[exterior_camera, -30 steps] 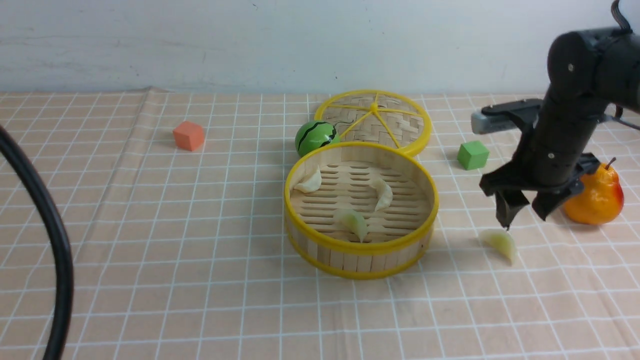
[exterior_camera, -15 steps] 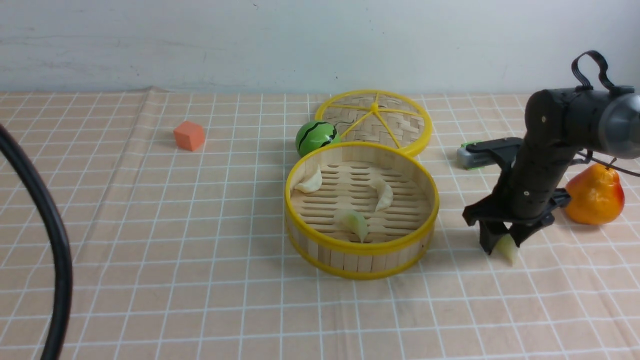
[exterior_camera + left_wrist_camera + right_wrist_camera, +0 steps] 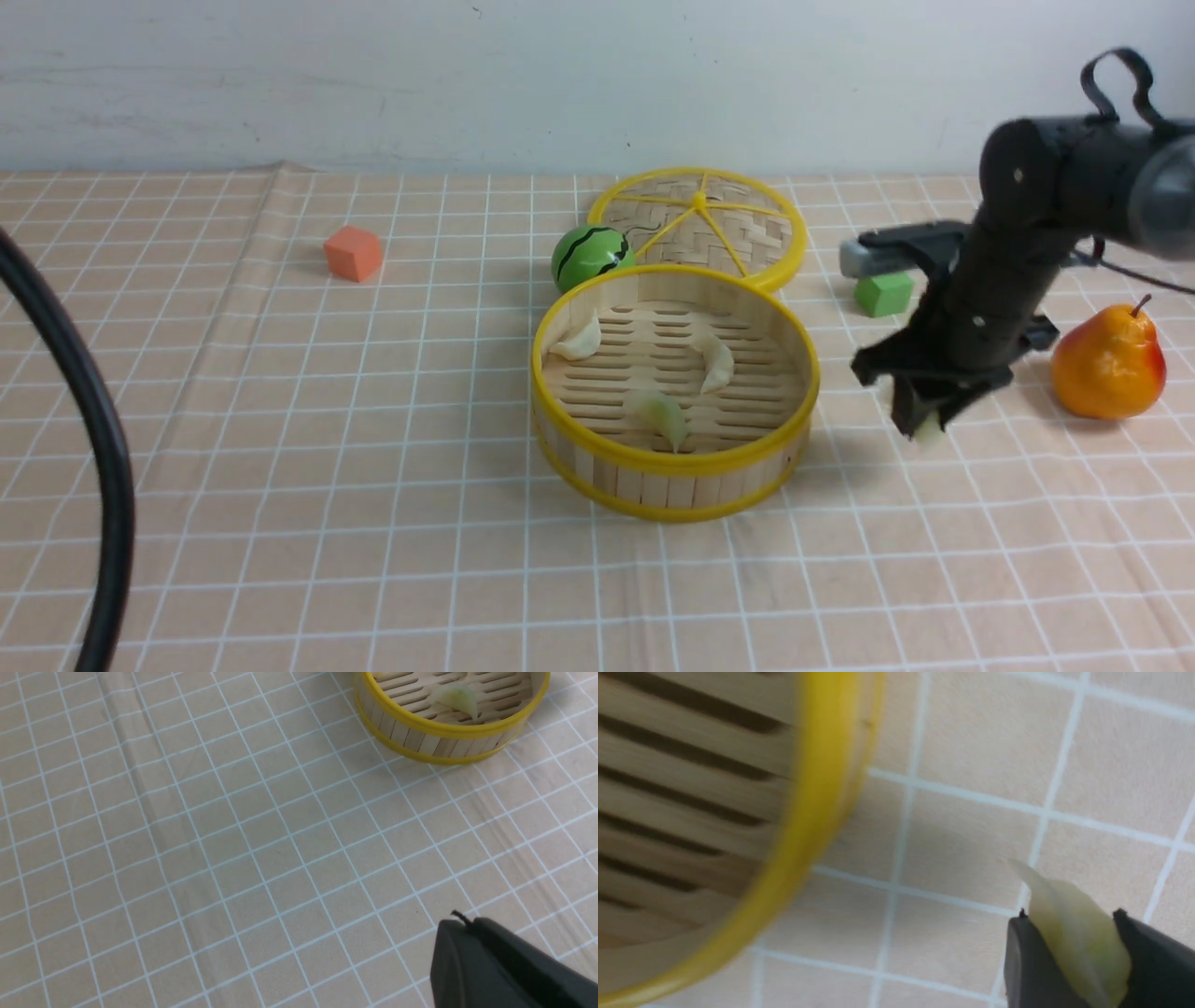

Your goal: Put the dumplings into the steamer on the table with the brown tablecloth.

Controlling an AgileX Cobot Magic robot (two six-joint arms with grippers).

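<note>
Front view: saw a round steamer sitting on the brown cloth. Counted three dumplings inside, on its slatted floor: a white dumpling by the far left wall, a second white dumpling near the middle, and a green dumpling by the near wall. Noticed thin wood strips standing up all around the wall, with yellow rims top and bottom.

Spotted the fourth dumpling, pale green and pointy, pinched between the black fingers of the right gripper, just right of the steamer and outside it. Could not tell if it touched the cloth. Found the left gripper squeezed closed with nothing in it, over bare cloth.

Saw a flat woven lid with yellow spokes just behind the steamer, and a round striped green ball beside both. Spotted an orange cube far to the left, and a green cube and a shiny pear to the right. Noticed thin white squares and a few creases on the cloth.
</note>
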